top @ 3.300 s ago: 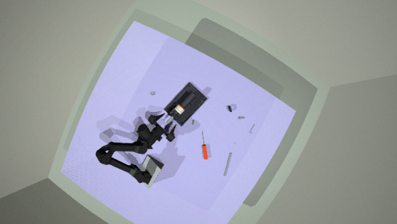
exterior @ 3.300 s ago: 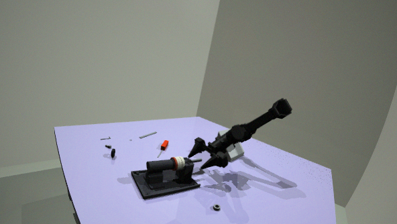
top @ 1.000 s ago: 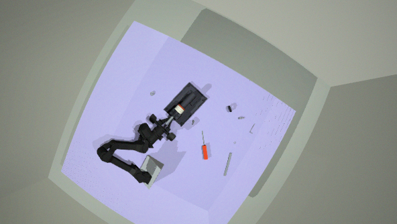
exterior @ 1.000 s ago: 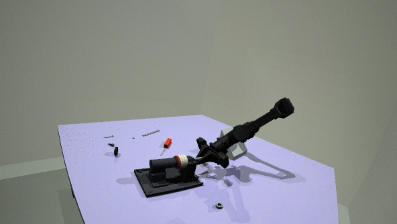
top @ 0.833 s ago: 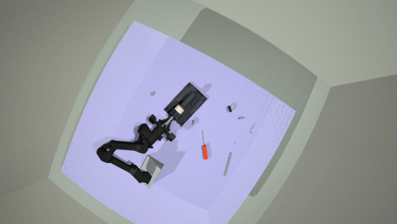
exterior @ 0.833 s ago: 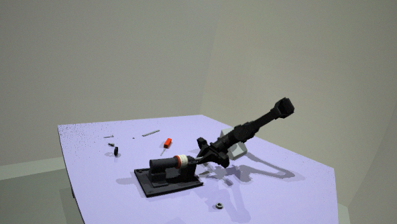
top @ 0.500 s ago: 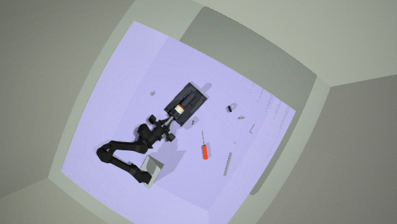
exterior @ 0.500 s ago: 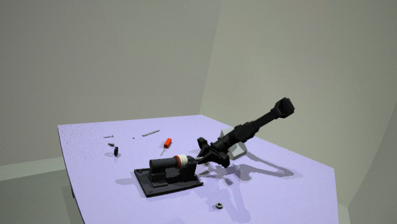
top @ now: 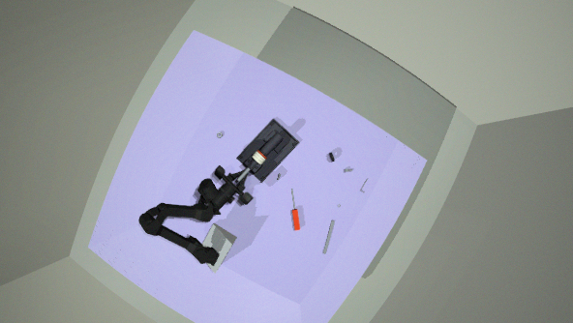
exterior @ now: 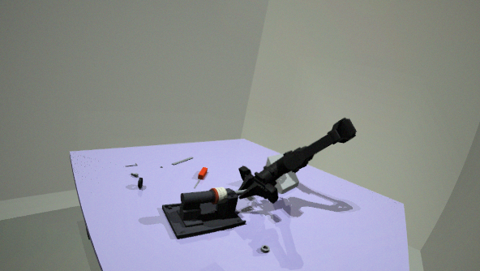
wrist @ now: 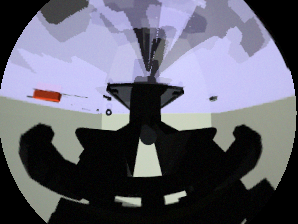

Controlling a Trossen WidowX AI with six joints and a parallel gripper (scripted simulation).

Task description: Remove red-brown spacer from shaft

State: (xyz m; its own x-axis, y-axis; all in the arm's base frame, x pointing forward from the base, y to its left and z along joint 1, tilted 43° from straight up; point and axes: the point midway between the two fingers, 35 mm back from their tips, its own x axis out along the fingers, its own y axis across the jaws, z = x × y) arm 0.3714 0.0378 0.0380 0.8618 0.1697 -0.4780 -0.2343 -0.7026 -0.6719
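The dark fixture holds the big housing block [top: 275, 140] [exterior: 196, 198], seen as a thick dark cylinder. The red-brown spacer [top: 262, 153] [exterior: 215, 195] sits around the shaft line, right beside the housing block. Cream spacers [top: 258, 158] [exterior: 221, 195] sit beside it, toward the near support [exterior: 231, 204]. The grey shaft [top: 244, 174] [exterior: 241, 192] comes out of this support toward the arm. My gripper [top: 240, 178] [exterior: 243, 193] is shut on the shaft's outer end. In the wrist view the fingers and shaft are dark, and the spacers are hidden.
The fixture's base plate [top: 245, 152] [exterior: 178, 232] lies on the table. A ring [top: 220, 134] [exterior: 265, 248] lies off one side. A red-handled screwdriver [top: 295, 220] [exterior: 203, 173] [wrist: 47, 95], a grey bar [top: 328, 237] [exterior: 182, 161] and a small black part [top: 331, 157] [exterior: 140, 182] lie on the other side.
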